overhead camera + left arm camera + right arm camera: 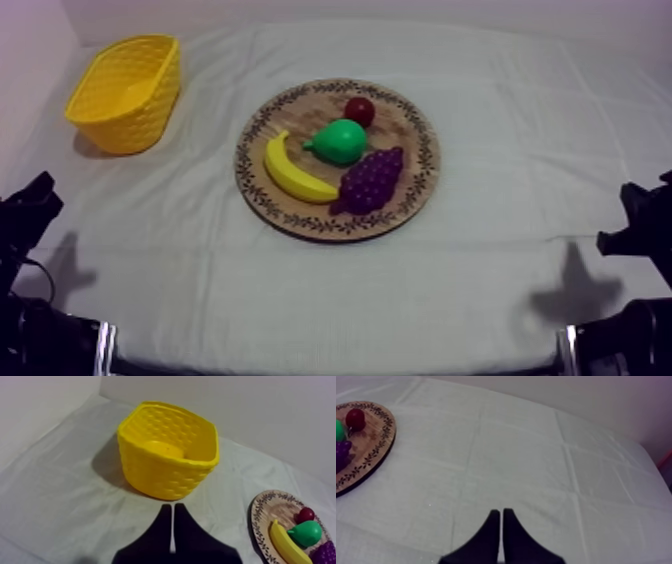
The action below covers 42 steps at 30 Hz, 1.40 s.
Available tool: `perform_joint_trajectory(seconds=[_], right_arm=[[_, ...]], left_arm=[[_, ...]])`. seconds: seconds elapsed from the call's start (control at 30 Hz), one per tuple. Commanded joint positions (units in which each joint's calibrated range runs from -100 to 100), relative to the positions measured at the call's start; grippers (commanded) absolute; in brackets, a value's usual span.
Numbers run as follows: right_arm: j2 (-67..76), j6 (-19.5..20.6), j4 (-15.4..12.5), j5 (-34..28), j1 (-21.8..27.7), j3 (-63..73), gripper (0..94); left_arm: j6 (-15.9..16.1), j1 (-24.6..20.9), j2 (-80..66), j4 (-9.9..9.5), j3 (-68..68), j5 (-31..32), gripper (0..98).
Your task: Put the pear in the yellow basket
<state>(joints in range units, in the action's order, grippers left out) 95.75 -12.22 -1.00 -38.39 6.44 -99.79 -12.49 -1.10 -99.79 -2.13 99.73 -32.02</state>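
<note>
Resting at the near left, my left gripper (172, 505) is pressing its fingers (159, 528) together on nothing. The yellow basket (130, 125) is sitting at the far left. On the wooden board (405, 215) in the middle, the pear (340, 141) is lying between the banana (293, 172) and the small red fruit (360, 110), beside the grapes (372, 180). At the near right, my right gripper (500, 510) is squeezing shut on nothing too.

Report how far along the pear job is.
Done: nothing; the pear lies on the wooden board. In hand: nothing; left end effector and right end effector are shut, empty. Remaining: grasp the pear, carry it into the yellow basket.
</note>
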Motion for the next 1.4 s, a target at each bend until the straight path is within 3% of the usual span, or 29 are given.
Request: perform_joint_trajectory(seconds=[0.0,0.93,1.37], right_arm=[[0.0,0.0,0.0,0.0,0.0,0.0,0.3],[0.0,0.0,0.0,0.0,0.0,0.0,0.3],[0.0,0.0,0.0,0.0,0.0,0.0,0.3]], left_arm=[[0.0,0.0,0.0,0.01,0.0,0.0,0.1],[0.1,0.0,0.0,0.01,0.0,0.0,0.1],[6.9,1.9,0.2,0.12,-3.3,-2.6,0.1]])
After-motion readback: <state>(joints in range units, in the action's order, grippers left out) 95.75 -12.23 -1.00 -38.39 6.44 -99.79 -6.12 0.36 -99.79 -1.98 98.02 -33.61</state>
